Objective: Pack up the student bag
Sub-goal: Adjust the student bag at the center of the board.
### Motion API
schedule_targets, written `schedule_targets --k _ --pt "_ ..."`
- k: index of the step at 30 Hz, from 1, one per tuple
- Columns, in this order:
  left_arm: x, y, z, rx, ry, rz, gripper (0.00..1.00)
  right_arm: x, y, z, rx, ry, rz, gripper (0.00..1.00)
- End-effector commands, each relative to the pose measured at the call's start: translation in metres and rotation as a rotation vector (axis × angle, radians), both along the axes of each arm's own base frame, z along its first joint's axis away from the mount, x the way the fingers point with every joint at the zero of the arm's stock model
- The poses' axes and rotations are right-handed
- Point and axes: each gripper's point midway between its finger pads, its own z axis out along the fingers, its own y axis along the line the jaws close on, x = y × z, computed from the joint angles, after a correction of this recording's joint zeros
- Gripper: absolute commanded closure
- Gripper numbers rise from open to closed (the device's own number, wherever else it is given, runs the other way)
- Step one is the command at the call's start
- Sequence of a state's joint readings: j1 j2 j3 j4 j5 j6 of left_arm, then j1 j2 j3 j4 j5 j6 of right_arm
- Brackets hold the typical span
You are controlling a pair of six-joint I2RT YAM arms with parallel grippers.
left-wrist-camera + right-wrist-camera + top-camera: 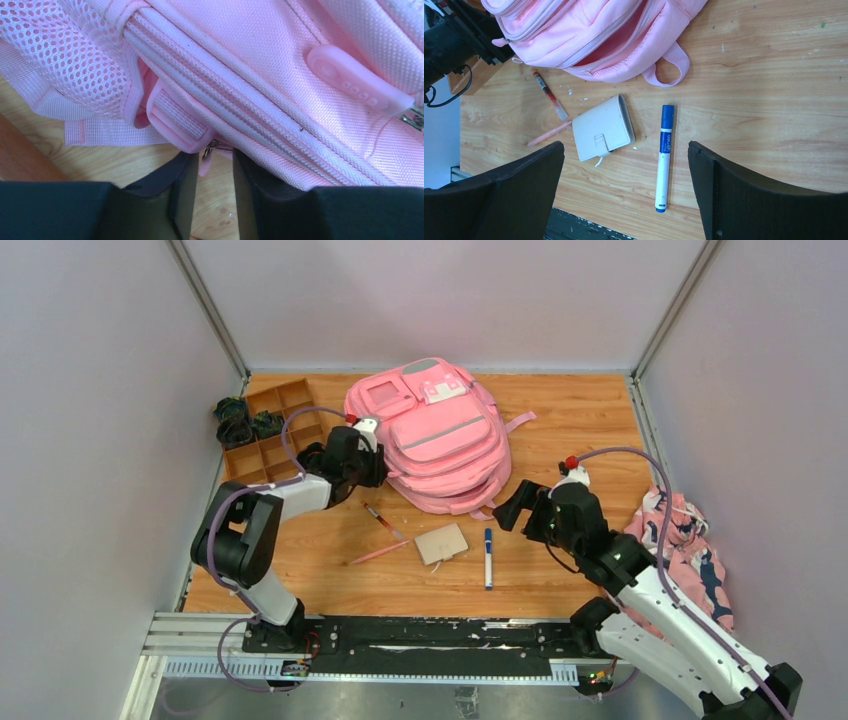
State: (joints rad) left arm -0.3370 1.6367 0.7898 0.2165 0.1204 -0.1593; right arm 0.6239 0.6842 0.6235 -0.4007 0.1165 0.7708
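The pink student bag (pixel 440 435) lies flat at the middle back of the table. In the right wrist view (pixel 589 30) one of its zipped compartments gapes toward the front. My left gripper (pixel 375 465) is at the bag's left edge. Its fingers (pixel 180 195) stand slightly apart, with a small zipper pull (pixel 206 160) hanging between the tips, not pinched. My right gripper (pixel 515 505) is wide open and empty, above the table right of a blue-and-white marker (pixel 664 157). A beige snap notebook (pixel 601 129), a red pen (pixel 546 93) and a pink pencil (pixel 546 134) lie in front of the bag.
A wooden compartment tray (pixel 270 430) with dark objects stands at the back left, close behind the left arm. A pink-and-navy floral cloth (pixel 685 550) lies at the right edge. Grey walls enclose the table on three sides.
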Motion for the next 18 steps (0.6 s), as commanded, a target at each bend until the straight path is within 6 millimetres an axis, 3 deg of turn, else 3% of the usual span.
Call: schedule_targets --k 1,3,6,9,16,18 --pt "0.016 -0.004 0.021 -0.044 -0.066 0.019 0.68 0.0 -0.014 -0.007 -0.023 0.023 -0.051 0.02" --pt "0.016 0.002 0.026 -0.035 -0.078 0.05 0.76 0.0 -0.017 -0.008 -0.03 0.027 -0.062 0.02" --pt "0.022 0.015 0.037 0.005 -0.106 0.116 0.99 0.002 -0.021 -0.008 -0.031 0.033 -0.07 0.02" --pt "0.029 0.032 0.047 0.068 -0.111 0.198 1.0 0.006 -0.025 -0.006 -0.023 0.037 -0.078 0.02" --pt "0.047 0.048 0.075 0.126 -0.178 0.266 1.0 0.023 -0.033 -0.001 -0.025 0.057 -0.081 0.01" --pt "0.056 0.05 0.074 0.15 -0.17 0.263 1.0 0.031 -0.03 -0.002 -0.017 0.07 -0.063 0.01"
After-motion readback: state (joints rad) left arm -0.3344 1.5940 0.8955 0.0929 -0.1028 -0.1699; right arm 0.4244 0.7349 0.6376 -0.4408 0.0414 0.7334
